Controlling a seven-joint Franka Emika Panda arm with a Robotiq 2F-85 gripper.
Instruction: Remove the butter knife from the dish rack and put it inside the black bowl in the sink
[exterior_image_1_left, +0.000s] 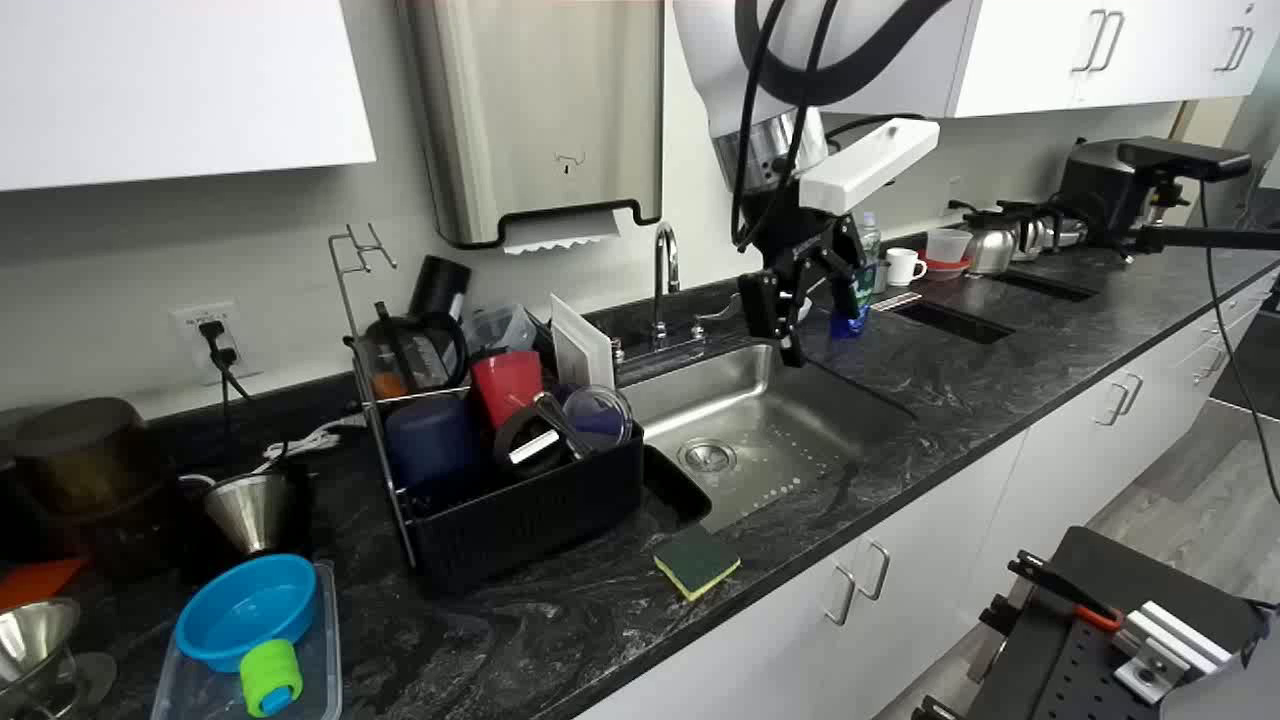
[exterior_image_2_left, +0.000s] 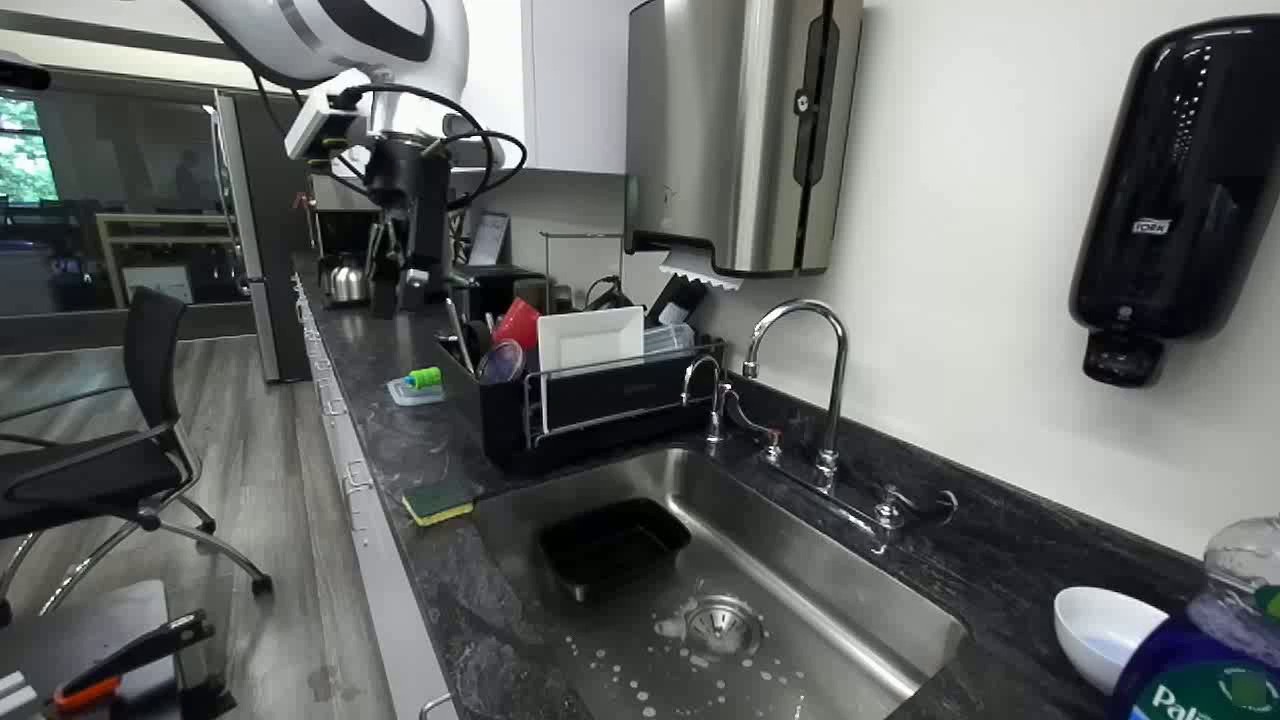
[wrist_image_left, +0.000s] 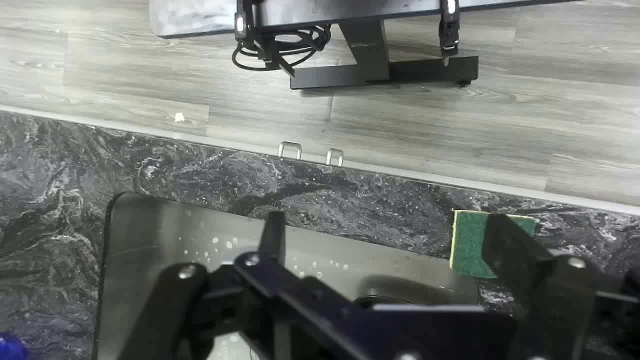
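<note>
The black dish rack (exterior_image_1_left: 530, 520) stands left of the sink (exterior_image_1_left: 790, 430), full of dishes; it also shows in an exterior view (exterior_image_2_left: 500, 425). Metal utensils (exterior_image_1_left: 565, 428) stick up at its front corner, also visible in an exterior view (exterior_image_2_left: 459, 335); I cannot tell which one is the butter knife. The black bowl (exterior_image_2_left: 612, 550), rectangular, lies in the sink at the rack end; it also shows in an exterior view (exterior_image_1_left: 677, 483), and its edge in the wrist view (wrist_image_left: 382, 299). My gripper (exterior_image_1_left: 815, 320) is open and empty, high above the sink; its spread fingers show in the wrist view (wrist_image_left: 387, 223).
A green and yellow sponge (exterior_image_1_left: 697, 562) lies at the counter's front edge. A faucet (exterior_image_2_left: 840, 390) stands behind the sink. A soap bottle (exterior_image_2_left: 1215, 640) and white bowl (exterior_image_2_left: 1095, 630) stand on the back counter. A towel dispenser (exterior_image_1_left: 545, 110) hangs above the rack.
</note>
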